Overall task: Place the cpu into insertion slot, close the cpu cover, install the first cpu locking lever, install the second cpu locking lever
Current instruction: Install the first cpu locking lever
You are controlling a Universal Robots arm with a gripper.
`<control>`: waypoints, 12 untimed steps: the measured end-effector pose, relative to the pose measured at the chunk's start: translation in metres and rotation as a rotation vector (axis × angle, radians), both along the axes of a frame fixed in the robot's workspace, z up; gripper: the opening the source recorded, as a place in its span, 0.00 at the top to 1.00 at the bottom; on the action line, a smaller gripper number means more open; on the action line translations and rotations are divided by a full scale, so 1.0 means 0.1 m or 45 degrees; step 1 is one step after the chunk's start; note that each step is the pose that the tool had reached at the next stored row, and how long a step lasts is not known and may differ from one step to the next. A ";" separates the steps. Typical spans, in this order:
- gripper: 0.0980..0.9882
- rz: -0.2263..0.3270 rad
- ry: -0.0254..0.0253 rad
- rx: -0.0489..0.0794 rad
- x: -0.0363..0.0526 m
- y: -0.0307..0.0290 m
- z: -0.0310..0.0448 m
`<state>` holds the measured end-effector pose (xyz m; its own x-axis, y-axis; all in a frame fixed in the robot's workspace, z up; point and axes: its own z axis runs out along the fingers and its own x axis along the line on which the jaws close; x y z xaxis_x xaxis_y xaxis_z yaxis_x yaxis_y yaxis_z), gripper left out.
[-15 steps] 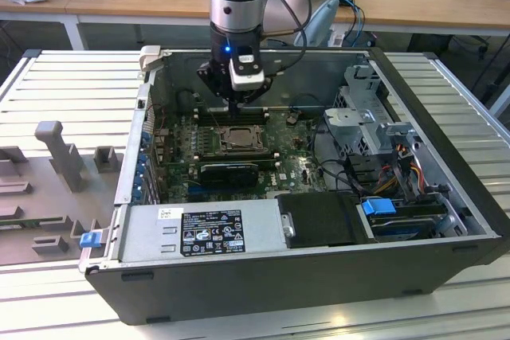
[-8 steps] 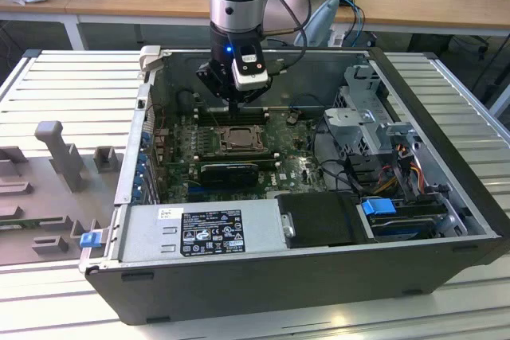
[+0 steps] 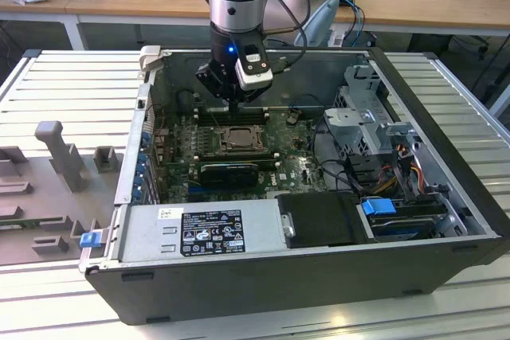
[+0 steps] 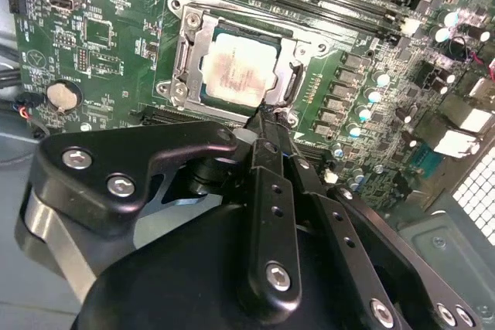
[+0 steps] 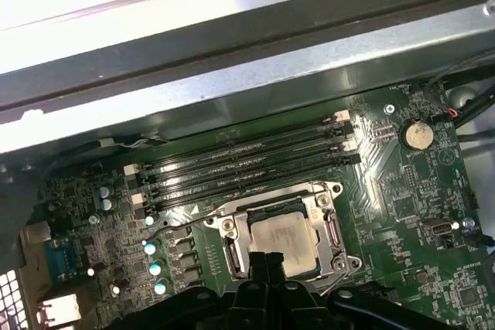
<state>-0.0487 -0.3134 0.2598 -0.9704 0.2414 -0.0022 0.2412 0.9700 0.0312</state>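
The cpu point(image 4: 241, 67) is a pale silvery-grey square with a faintly browned middle. It lies flat in the insertion slot point(image 3: 239, 139) on the green circuit board point(image 4: 108, 52). The cpu cover point(image 4: 189, 42), a thin silvery frame, lies down around its edges. The hand point(image 4: 268, 120) has its fingers pressed together, gripping nothing. Its tips are in the air above the slot area, with long black memory slots point(image 5: 247, 161) on both sides of the slot.

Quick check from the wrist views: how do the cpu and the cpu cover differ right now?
The cpu is a solid pale square with a smudged face, while the cpu cover is a shinier open frame. The cpu cover is the larger of the two and rings the cpu, which shows through its cut-out. Both look square and lie flat on the green board.
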 end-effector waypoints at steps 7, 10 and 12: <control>0.99 0.073 0.0000 0.000 -0.001 0.000 0.000; 0.99 0.143 -0.0001 0.000 -0.005 0.000 0.000; 0.99 0.186 0.0000 0.000 -0.006 0.000 0.000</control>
